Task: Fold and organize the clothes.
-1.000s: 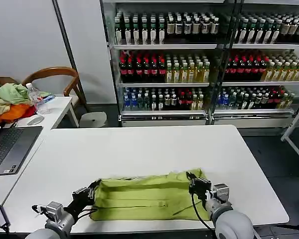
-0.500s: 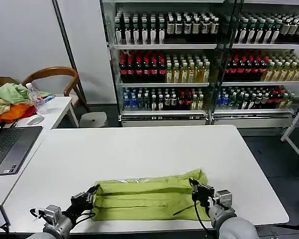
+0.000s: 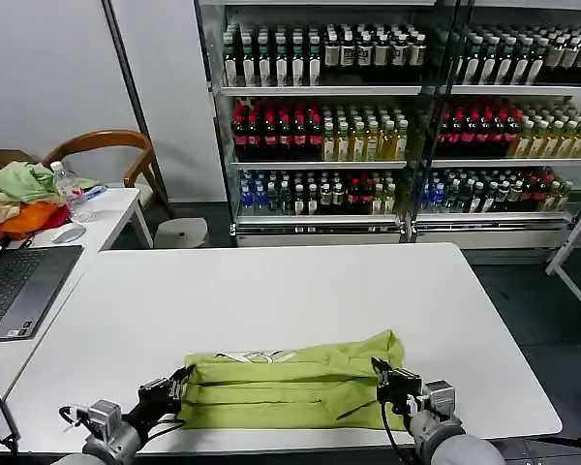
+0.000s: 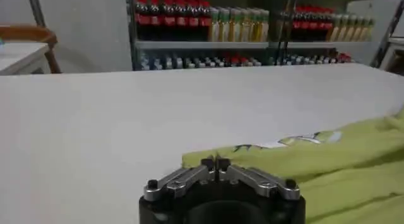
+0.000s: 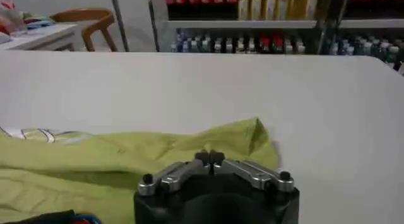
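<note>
Lying between closed left pincer [image 3: 179, 381] and closed right pincer [image 3: 380, 373]: folded T-shirt [image 3: 290, 392].

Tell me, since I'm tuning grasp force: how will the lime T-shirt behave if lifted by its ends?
The T-shirt lies creased in soft layers, so it probably sags and unfolds between the left gripper and right gripper. It looks thin, likely light. Its cloth folds suggest it bunches rather than slides when pushed.

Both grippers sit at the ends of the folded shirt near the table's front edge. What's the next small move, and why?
Probably open both grippers and let go of the shirt's ends. The T-shirt lies as a long band with both grippers shut, the left gripper at one end and the right gripper at the other.
</note>
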Controlling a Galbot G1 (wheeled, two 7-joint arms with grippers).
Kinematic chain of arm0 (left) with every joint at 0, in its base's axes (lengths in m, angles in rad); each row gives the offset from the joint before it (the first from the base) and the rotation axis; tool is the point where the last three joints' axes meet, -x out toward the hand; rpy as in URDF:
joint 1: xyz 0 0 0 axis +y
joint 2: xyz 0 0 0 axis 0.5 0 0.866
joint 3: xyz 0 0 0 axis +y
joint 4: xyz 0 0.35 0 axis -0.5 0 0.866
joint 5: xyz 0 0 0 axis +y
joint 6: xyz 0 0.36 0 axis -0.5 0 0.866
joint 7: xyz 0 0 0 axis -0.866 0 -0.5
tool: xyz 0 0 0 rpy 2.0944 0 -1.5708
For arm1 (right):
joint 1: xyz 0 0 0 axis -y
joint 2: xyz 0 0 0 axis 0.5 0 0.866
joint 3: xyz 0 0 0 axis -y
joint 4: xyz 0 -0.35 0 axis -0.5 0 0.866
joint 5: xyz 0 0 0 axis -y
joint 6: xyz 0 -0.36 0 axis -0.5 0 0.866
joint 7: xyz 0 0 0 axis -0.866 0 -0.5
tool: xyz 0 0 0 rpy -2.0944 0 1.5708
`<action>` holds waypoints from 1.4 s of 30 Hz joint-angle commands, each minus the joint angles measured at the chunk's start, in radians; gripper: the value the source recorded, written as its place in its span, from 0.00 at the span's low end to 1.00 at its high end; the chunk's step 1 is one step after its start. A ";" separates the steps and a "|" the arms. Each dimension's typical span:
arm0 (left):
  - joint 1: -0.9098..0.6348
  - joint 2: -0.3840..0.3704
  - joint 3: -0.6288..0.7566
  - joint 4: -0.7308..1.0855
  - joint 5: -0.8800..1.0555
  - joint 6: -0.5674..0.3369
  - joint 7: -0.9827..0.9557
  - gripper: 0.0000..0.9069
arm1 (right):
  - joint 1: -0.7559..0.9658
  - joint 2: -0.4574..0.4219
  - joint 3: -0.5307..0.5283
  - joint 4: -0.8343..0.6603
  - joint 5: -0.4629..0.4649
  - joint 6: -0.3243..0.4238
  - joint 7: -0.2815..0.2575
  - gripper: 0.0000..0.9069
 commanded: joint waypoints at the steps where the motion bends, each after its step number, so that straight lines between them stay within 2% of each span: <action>1: -0.006 -0.006 0.021 0.013 0.023 0.012 0.001 0.06 | -0.013 0.002 0.001 -0.016 -0.006 0.009 -0.002 0.00; 8: -0.014 -0.010 0.022 0.019 0.024 0.009 0.001 0.06 | 0.013 0.002 0.000 -0.046 -0.024 0.031 -0.013 0.00; 9: -0.016 -0.011 0.024 0.022 0.024 0.009 0.001 0.32 | 0.017 0.004 -0.002 -0.049 -0.026 0.031 -0.012 0.00; 10: -0.017 -0.012 0.027 0.025 0.030 0.011 -0.002 0.98 | 0.023 0.007 -0.006 -0.054 -0.033 0.032 -0.013 0.04; 11: -0.018 -0.013 0.028 0.026 0.036 0.014 -0.005 1.00 | 0.024 0.008 -0.008 -0.056 -0.038 0.032 -0.013 1.00; 14: -0.016 -0.018 0.031 0.027 0.056 0.017 -0.012 1.00 | 0.028 0.010 -0.012 -0.060 -0.066 0.021 -0.013 1.00; 19: -0.012 -0.022 0.015 0.009 0.072 0.021 -0.036 1.00 | 0.026 0.009 0.003 -0.056 -0.088 0.050 -0.014 1.00; 23: -0.005 -0.027 -0.008 -0.069 0.008 0.011 -0.091 1.00 | 0.005 0.006 0.047 -0.013 -0.099 0.072 -0.023 1.00; 26: -0.004 -0.033 0.011 -0.115 -0.036 0.003 -0.170 1.00 | -0.016 0.008 0.073 0.027 -0.113 0.083 -0.031 1.00; 29: -0.010 -0.058 0.073 -0.144 -0.076 0.017 -0.395 1.00 | -0.038 0.007 0.091 0.065 -0.127 0.090 -0.040 1.00; 33: -0.005 -0.096 0.118 -0.137 -0.106 0.030 -0.503 1.00 | -0.051 0.010 0.100 0.106 -0.127 0.088 -0.042 1.00; 42: -0.005 -0.136 0.161 -0.095 -0.104 0.024 -0.505 1.00 | -0.042 0.020 0.083 0.093 -0.134 0.093 -0.047 1.00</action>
